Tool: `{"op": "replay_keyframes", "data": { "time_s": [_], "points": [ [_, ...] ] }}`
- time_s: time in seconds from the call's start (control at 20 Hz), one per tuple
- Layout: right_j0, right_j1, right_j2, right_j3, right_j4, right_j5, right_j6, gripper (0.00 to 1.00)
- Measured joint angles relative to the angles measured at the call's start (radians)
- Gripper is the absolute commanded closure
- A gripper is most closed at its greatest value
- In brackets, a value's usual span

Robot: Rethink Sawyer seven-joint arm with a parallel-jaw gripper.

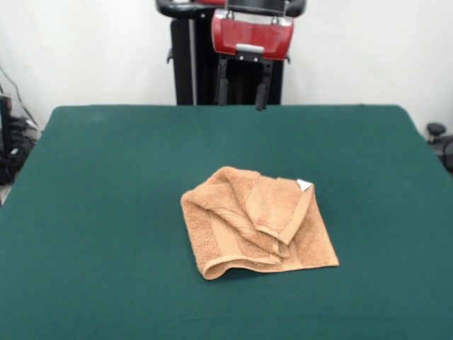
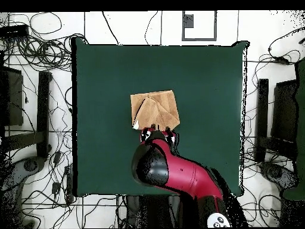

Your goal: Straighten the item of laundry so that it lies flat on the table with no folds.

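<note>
The item of laundry (image 1: pixel 255 223) is an orange-tan towel lying near the middle of the green table (image 1: pixel 106 212), folded over itself in a rumpled heap. A flap is doubled across its top, and a small white tag (image 1: pixel 304 185) shows at its far right corner. From overhead the towel (image 2: pixel 155 109) looks roughly square with diagonal creases. My gripper (image 1: pixel 243 99) hangs high over the middle of the table, open, its two black fingers apart and empty. In the overhead view the gripper (image 2: pixel 158 135) is just beside the towel's edge nearest the robot base, clear of the cloth.
The red and black arm (image 2: pixel 179 173) reaches over the table (image 2: pixel 101 89) from the base side. Tangled cables (image 2: pixel 36 53) and black stands (image 2: pixel 44 107) surround the table on the floor. A dark object (image 1: pixel 437 131) sits off the table's right edge.
</note>
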Motion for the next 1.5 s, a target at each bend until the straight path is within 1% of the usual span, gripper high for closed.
{"op": "replay_keyframes", "data": {
  "time_s": [0.3,0.7,1.05,1.5],
  "points": [
    [-0.005,-0.009,0.000,0.004,0.000,0.000,0.000,0.00],
    [-0.012,-0.046,0.000,0.029,0.000,-0.008,0.000,0.00],
    [-0.039,-0.095,0.001,0.098,0.000,-0.027,0.000,0.00],
    [-0.045,-0.138,0.001,0.166,0.000,-0.027,0.000,0.00]
  ]
}}
